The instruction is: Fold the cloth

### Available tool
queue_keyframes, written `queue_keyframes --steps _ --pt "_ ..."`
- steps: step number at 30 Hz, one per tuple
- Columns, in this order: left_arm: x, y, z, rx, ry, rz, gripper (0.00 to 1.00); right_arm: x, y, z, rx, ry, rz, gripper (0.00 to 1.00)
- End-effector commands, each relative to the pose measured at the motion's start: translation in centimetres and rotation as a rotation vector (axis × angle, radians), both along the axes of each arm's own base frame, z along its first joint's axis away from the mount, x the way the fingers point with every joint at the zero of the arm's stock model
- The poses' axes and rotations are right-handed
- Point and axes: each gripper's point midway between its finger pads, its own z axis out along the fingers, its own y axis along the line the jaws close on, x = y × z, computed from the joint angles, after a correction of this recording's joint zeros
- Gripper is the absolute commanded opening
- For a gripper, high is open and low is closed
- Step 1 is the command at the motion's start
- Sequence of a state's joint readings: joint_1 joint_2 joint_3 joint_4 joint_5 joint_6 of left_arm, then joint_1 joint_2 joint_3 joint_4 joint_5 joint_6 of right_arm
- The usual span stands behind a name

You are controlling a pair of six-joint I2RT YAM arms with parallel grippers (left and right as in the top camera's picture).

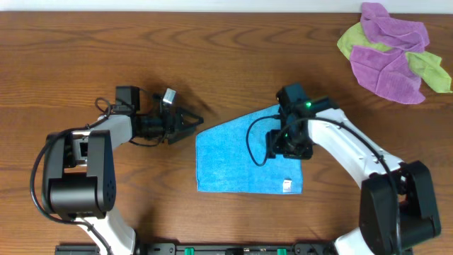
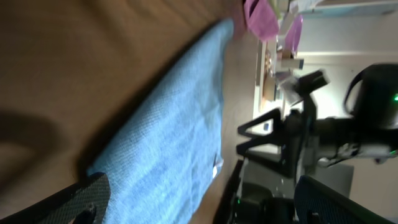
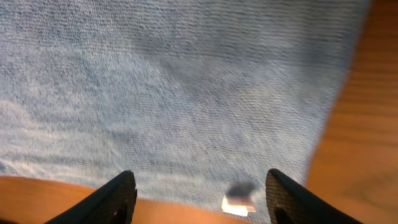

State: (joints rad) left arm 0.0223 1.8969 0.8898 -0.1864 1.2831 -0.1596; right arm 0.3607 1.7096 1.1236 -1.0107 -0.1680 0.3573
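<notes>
The sky-blue cloth lies flat in the middle of the table, its top edge slanting up to the right and its small white tag at the near right corner. My left gripper hovers just off the cloth's upper left corner, open and empty. In the left wrist view the cloth stretches away between the wide-apart fingers. My right gripper hangs over the cloth's right part, open. The right wrist view shows the cloth and tag below the gripper, with nothing held.
A heap of purple and lime-green cloths lies at the far right corner of the wooden table. The right arm's base stands at the near right, the left arm's base at the near left.
</notes>
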Motion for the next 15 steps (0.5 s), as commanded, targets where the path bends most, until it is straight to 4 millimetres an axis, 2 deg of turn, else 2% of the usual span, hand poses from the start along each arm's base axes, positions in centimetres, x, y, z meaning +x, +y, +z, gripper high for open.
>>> queue_keyframes --steps 1,15 --pt "-0.8 -0.9 0.3 -0.017 -0.023 -0.051 0.96 0.9 -2.2 1.2 -0.112 -0.041 -0.050 0.66" --pt "-7.0 0.7 -0.6 0.038 0.070 -0.163 1.00 0.1 -5.4 0.7 -0.154 0.025 -0.182 0.62"
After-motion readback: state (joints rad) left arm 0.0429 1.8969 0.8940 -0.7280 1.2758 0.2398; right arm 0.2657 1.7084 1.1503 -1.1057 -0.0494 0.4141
